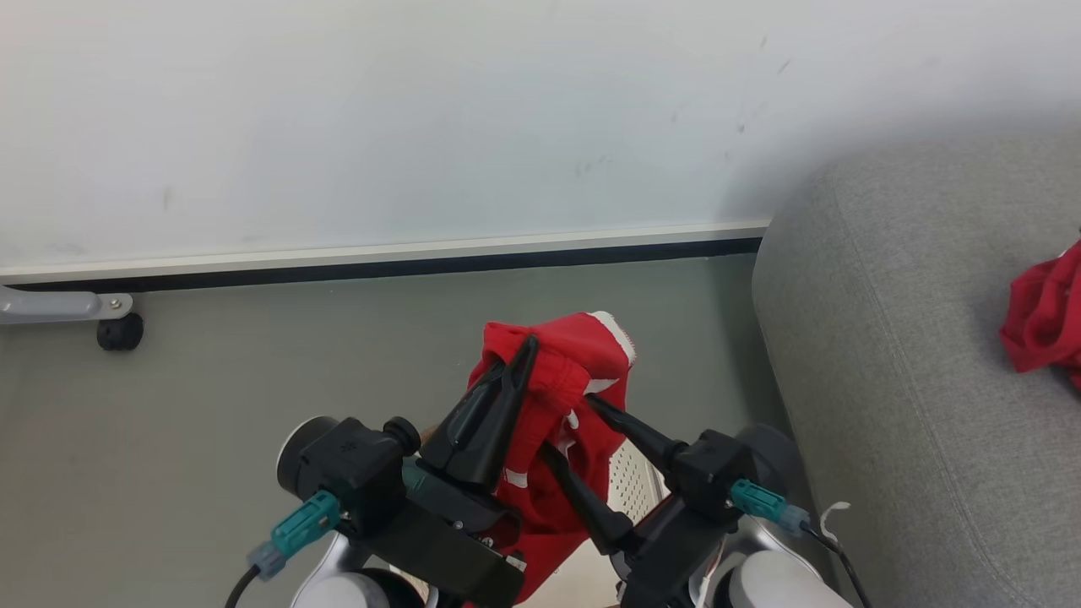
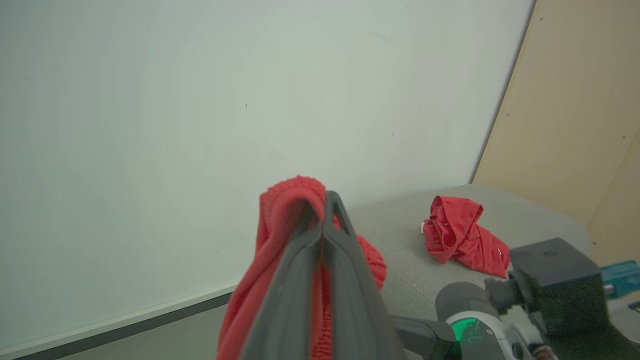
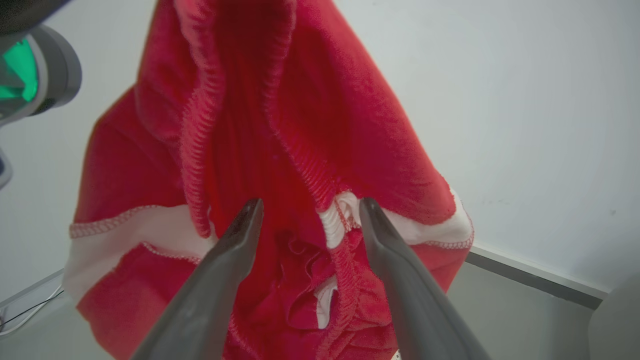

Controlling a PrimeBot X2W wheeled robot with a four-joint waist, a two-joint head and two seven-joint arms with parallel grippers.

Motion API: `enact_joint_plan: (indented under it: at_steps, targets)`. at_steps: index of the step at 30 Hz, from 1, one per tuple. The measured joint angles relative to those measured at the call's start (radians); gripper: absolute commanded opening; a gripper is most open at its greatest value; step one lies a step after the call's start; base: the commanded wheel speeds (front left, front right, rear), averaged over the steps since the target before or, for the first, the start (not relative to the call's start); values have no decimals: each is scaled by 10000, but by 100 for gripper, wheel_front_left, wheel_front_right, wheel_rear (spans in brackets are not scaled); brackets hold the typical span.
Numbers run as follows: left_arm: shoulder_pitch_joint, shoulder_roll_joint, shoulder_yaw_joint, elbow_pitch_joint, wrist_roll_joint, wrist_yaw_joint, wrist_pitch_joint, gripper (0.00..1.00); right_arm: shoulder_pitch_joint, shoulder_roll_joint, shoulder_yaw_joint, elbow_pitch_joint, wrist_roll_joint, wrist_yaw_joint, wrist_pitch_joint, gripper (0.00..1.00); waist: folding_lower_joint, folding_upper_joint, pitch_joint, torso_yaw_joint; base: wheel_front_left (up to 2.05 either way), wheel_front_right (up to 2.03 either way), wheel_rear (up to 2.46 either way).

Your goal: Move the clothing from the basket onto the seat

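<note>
The basket [image 1: 632,480] hides mostly behind clothing [image 1: 574,363]; the seat [image 1: 887,338] is cropped.

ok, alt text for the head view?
The left gripper, fingers shut on a red garment, holds it up above the grey floor; the right gripper points at it with fingers open. A second red garment lies on the grey sofa at right, white wall behind.

Open floor [image 1: 253,363] between wall [image 1: 422,110] and seat [image 1: 887,355]; caster [image 1: 118,332] far left by the wall.
</note>
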Motion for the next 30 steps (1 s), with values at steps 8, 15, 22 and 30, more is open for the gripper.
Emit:
enact_joint_plan:
  at_steps: [8,15,22,30]
  targets:
    - [-71,10,10,-25,0,-2,42,0,-872,88,439,861,4,157,6,100,0,0,117,83,0,0,0]
    - [-95,8,-35,-69,0,-12,58,0,-1539,165,740,1590,132,242,-113,27,1,0,193,124,0,0,0]
    - [-142,15,-59,-35,-2,-23,88,0,-1662,174,938,2084,397,255,-378,0,0,0,187,152,0,0,0]
    - [-145,56,-90,-25,-2,-27,134,0,-1798,182,997,2326,652,268,-819,0,0,0,113,152,0,0,0]
